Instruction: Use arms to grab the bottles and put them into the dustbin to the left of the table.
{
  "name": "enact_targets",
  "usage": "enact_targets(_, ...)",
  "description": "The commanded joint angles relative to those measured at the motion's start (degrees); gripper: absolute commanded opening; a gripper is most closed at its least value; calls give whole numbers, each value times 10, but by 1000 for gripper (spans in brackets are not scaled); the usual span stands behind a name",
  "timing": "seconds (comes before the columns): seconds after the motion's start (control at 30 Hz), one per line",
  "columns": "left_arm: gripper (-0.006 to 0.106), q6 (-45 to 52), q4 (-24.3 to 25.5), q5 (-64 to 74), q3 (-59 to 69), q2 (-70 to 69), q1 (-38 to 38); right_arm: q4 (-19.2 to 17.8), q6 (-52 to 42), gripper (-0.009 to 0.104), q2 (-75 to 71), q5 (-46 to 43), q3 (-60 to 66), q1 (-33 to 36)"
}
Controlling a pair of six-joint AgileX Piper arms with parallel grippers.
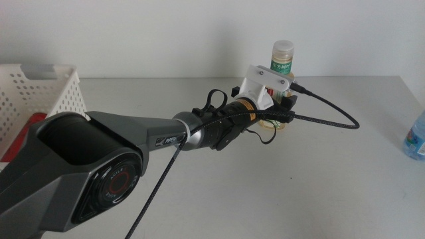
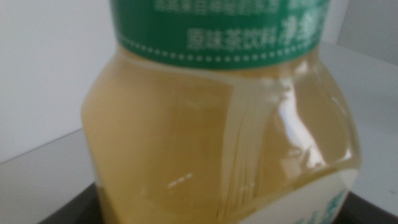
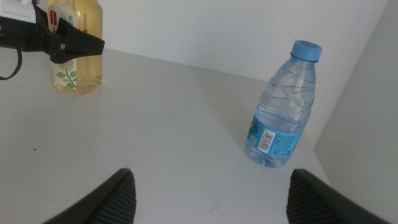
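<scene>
Left arm (image 1: 133,143) is reaching from the near left corner of the worktop (image 1: 345,192) diagonally toward the far edge, its links stretched out low and nearly level over the surface. A black cable (image 1: 332,109) is looping from the wrist bracket out over the worktop. The left tool (image 1: 287,109) is sitting at the lower body of the yellow tea bottle (image 1: 283,58), which is standing upright near the middle of the far edge. In the left wrist view the tea bottle (image 2: 224,137) is filling almost the whole frame, with its green label band across the top; whether the left tool is clamping the bottle or merely sitting around it cannot be told from the pictures.

Right tool (image 3: 211,193) is waiting over the right side of the worktop, with its two dark jaws standing wide apart and nothing between them. The clear blue water bottle (image 3: 283,106) is standing upright ahead of it, near the right edge of the worktop; in the middle view only part of it (image 1: 416,138) is showing at the right border. The right wrist view is also showing the tea bottle (image 3: 78,56) with the left tool (image 3: 59,38) against it.

Dustbin (image 1: 40,93) is standing at the far left edge of the worktop, well apart from both bottles.
</scene>
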Motion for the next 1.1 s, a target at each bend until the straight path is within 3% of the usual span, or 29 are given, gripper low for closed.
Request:
enact_targets(0.0,69,-12,-18,-43,-19,-40,9,-1,-6,62,-12,-41,-6,-3)
enact_targets(0.2,17,-17,-16,-39,-19,-46,9,-1,-6,62,-12,-41,-6,-3)
enact_targets(0.3,-1,-17,-17,2,-19,-69,9,-1,-6,62,-12,-41,-6,-3)
enact_targets(0.63,-2,-18,-17,271,-19,-204,9,-1,-6,62,-12,-41,-6,-3)
enact_targets(0.9,-2,-15,-21,476,-11,-324,55,-1,-6,62,-12,-41,-6,-3)
enact_targets(1.07,-2,55,-21,615,-10,-403,85,-1,-6,62,-12,-41,-6,-3)
